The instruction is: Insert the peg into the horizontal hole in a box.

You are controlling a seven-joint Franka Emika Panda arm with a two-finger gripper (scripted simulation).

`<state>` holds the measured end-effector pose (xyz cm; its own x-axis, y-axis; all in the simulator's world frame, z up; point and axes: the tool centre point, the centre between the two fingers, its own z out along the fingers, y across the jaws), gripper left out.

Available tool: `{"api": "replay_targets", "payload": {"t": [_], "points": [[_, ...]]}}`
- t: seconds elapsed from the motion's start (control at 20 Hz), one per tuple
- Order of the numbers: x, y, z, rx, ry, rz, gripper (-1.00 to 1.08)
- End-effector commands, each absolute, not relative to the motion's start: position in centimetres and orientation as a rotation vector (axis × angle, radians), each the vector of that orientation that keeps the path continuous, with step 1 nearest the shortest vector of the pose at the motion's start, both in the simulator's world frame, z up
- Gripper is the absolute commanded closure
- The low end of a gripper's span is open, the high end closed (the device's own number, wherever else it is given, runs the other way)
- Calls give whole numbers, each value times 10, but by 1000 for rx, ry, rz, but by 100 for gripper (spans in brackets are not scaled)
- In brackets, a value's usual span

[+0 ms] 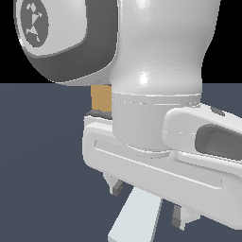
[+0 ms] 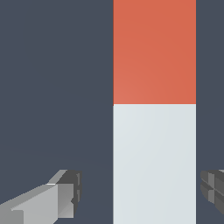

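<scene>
Exterior view: arm fills frame; gripper (image 1: 146,205) above pale peg (image 1: 134,217), jaws spread, 1 finger on each side; tan box (image 1: 100,98) partly hidden behind the arm, hole unseen | Wrist view: peg (image 2: 154,131) lies between released fingertips (image 2: 72,188), untouched | Handling: rigid, probably light, smooth bar; best gripped on the white section, away from the orange end.

A long square-sectioned bar (image 2: 154,131) is seen in pale grey-white, with an orange-red end section. A plain cube-like block (image 1: 100,97) is shown in tan-brown. The pincer (image 2: 142,192) fingers (image 2: 65,194) are rendered in grey. The flat bench (image 2: 52,87) is coloured dark slate-blue.
</scene>
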<state>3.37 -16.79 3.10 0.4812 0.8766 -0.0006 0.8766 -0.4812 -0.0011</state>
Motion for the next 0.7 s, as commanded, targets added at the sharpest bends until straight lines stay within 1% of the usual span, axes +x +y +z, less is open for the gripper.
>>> {"api": "replay_targets", "payload": {"t": [0.0, 0.2, 0.25, 0.65], "points": [[34, -168, 23, -2704, -1599, 0, -92], [35, -168, 21, -2704, -1599, 0, -92], [35, -168, 21, -2704, -1599, 0, 108], [35, -168, 21, -2704, -1599, 0, 108]]}}
